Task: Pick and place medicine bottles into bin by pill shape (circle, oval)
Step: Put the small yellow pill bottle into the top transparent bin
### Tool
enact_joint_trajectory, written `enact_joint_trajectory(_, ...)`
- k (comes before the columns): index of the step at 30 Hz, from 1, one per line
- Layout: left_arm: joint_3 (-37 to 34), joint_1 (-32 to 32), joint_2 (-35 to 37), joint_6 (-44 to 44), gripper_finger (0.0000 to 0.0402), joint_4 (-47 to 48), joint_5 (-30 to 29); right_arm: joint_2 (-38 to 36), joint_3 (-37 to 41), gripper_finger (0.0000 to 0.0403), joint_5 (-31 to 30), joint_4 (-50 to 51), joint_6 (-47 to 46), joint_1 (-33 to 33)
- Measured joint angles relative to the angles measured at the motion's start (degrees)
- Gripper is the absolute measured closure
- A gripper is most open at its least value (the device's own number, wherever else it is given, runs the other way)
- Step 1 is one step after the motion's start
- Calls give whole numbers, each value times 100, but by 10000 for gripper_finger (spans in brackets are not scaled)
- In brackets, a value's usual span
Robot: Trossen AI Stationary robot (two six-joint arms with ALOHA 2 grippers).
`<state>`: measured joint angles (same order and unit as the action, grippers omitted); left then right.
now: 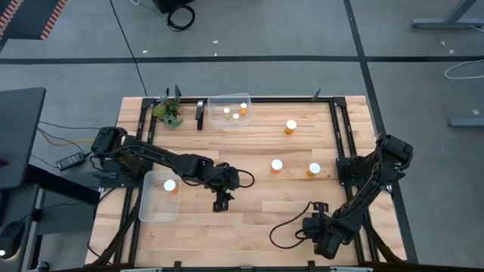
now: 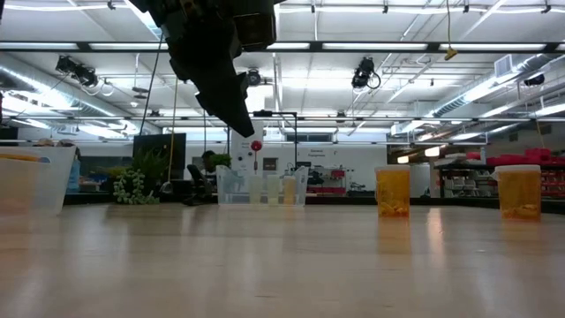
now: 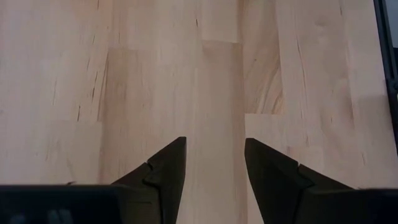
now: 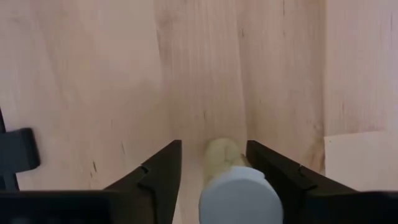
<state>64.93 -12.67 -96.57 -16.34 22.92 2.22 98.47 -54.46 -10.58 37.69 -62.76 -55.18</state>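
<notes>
Pale butcher-block wood forms the table (image 1: 249, 219), which fills the middle of the high view inside a dark frame. Two clear plastic bins are set on it. One bin (image 1: 229, 111) sits at the upper middle and holds three upright medicine bottles, seen as white caps; the other bin (image 1: 159, 196) lies at the lower left and holds one bottle (image 1: 171, 185) with an amber body.

Three more bottles are stood upright on the bare wood, long axes vertical, caps up: one (image 1: 291, 126) at the upper right, one (image 1: 277, 165) near the centre and one (image 1: 314, 169) just to its right. In the low view two of them are seen at the right as amber cylinders with pills in the bottom; no label text can be read.

The left gripper (image 1: 221, 201) is held over bare wood just right of the lower-left bin, its fingers (image 3: 166, 168) parted with nothing between them.

The right gripper (image 1: 321, 234) is placed at the lower right of the high view. In its wrist view a bottle (image 4: 233, 183) lies between the fingers, white cap toward the camera, long axis along the fingers; whether the fingers press on it cannot be told.

A small green plant (image 1: 168, 110) stands at the upper left corner.
</notes>
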Motion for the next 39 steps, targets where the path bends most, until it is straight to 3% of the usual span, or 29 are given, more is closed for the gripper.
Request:
enact_joint_trajectory(21,-5,-274,0,535,230,-11,-15,-28,-256,288,357,245,240,511)
enact_joint_trajectory(39,-634,-717,0,800,230,6,-219,-28,-1063,289,63,596,2108,2012)
